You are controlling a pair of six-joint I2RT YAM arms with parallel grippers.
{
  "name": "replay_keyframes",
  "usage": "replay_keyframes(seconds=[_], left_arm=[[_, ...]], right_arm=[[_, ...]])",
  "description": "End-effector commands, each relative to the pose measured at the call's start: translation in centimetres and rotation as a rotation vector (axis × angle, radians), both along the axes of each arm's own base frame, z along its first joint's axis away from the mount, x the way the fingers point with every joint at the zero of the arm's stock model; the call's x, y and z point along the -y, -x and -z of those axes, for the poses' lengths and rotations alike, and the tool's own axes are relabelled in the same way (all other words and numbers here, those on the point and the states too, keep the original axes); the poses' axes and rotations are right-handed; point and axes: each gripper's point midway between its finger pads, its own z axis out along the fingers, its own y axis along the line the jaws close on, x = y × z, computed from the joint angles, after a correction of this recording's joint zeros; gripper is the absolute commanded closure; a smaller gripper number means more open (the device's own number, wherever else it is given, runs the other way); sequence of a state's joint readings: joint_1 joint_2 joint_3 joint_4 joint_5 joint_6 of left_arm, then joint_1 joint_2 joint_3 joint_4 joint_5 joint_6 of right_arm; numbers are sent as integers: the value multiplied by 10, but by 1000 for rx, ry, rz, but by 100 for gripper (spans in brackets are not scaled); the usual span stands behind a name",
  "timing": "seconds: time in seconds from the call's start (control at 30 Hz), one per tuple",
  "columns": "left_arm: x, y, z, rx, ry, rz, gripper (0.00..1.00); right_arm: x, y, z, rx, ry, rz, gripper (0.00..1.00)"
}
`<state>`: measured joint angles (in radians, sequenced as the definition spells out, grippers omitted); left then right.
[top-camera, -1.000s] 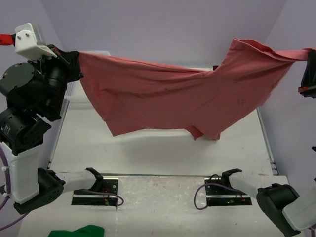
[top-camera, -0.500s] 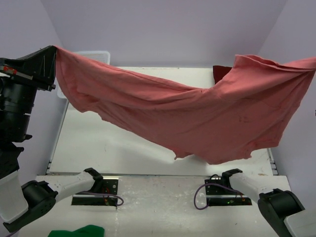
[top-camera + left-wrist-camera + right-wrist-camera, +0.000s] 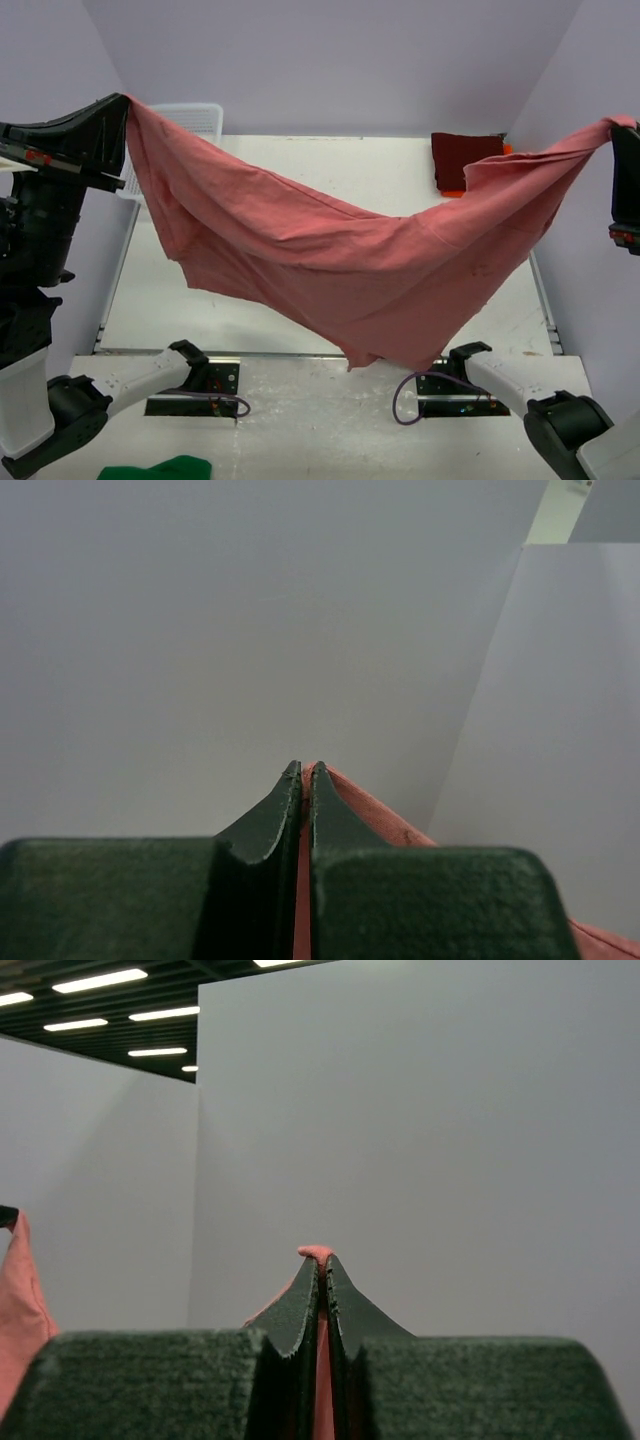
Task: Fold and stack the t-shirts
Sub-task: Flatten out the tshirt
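Two pincers, one shirt: my left gripper (image 3: 121,103) and my right gripper (image 3: 618,130) are each pinched tight on an edge of the faded brick-rose cotton t-shirt (image 3: 350,270). The jaws are closed to a sliver with only cloth between them, and both wrist views show pink fabric caught in the seam of the fingers. The shirt hangs in the air, stretched from far left to far right above the white table (image 3: 300,165). It sags in the middle, so its lowest tip dips toward the near edge; whether that tip brushes anything I cannot tell.

Progress, as I judge it: a dark maroon t-shirt (image 3: 465,155) lies folded at the far right corner, on top of a bright orange t-shirt (image 3: 452,191) of which only a sliver shows. Those two look done and stacked. The rose one is the work left — not yet laid flat, not folded, not on the pile. The white plastic mesh basket (image 3: 195,115) stands at the far left; I cannot see into it.

No brand, label or writing is readable anywhere.
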<state>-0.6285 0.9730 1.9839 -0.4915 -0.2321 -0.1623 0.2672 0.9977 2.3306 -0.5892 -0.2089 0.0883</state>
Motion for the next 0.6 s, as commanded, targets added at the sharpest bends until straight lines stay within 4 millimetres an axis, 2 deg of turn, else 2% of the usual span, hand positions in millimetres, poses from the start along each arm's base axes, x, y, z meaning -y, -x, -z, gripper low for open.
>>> replay_keyframes(seconds=[0.0, 0.03, 0.07, 0.1, 0.13, 0.17, 0.2, 0.23, 0.27, 0.3, 0.33, 0.37, 0.4, 0.43, 0.47, 0.5, 0.53, 0.57], left_arm=[[-8, -18, -6, 30, -8, -105, 100], [-8, -44, 7, -35, -10, -187, 100], [-6, -59, 16, -70, -24, -228, 100], [-6, -73, 24, -104, -36, -282, 100], [-7, -101, 39, -166, -57, -384, 100], [-6, -113, 44, -183, -69, -427, 100], [1, -131, 54, -204, -126, -469, 100], [0, -140, 52, -192, -131, -509, 100], [3, -146, 50, -181, -118, -512, 100], [11, -164, 52, -180, -155, -538, 100], [14, -173, 53, -185, -164, -549, 100], [4, -176, 39, -163, -143, -576, 100], [9, -195, 46, -178, -165, -579, 100], [12, -202, 43, -164, -174, -566, 100], [1, -210, 42, -165, -170, -599, 100], [-6, -211, 32, -148, -156, -618, 100], [0, -228, 42, -171, -195, -601, 100], [-11, -229, 36, -163, -189, -620, 100]], right_arm=[[-6, -30, -6, 26, 27, 33, 100], [-2, -50, -4, -10, 18, 82, 100], [-1, -61, -6, -22, 16, 102, 100], [-9, -103, 2, -89, 33, 121, 100], [-8, -123, 6, -106, 54, 159, 100], [-7, -136, 5, -116, 47, 186, 100], [-12, -170, 14, -157, 70, 209, 100], [-7, -176, 5, -134, 57, 246, 100], [-8, -187, 5, -145, 55, 255, 100], [-14, -219, 15, -182, 80, 274, 100], [-15, -226, 13, -175, 86, 283, 100], [-13, -228, 7, -157, 81, 302, 100], [-10, -236, 9, -157, 92, 332, 100], [-10, -243, 7, -144, 92, 348, 100], [-8, -247, 8, -142, 98, 365, 100], [-4, -249, 7, -135, 107, 396, 100], [-5, -248, 5, -127, 109, 394, 100], [-3, -242, 2, -114, 109, 399, 100]])
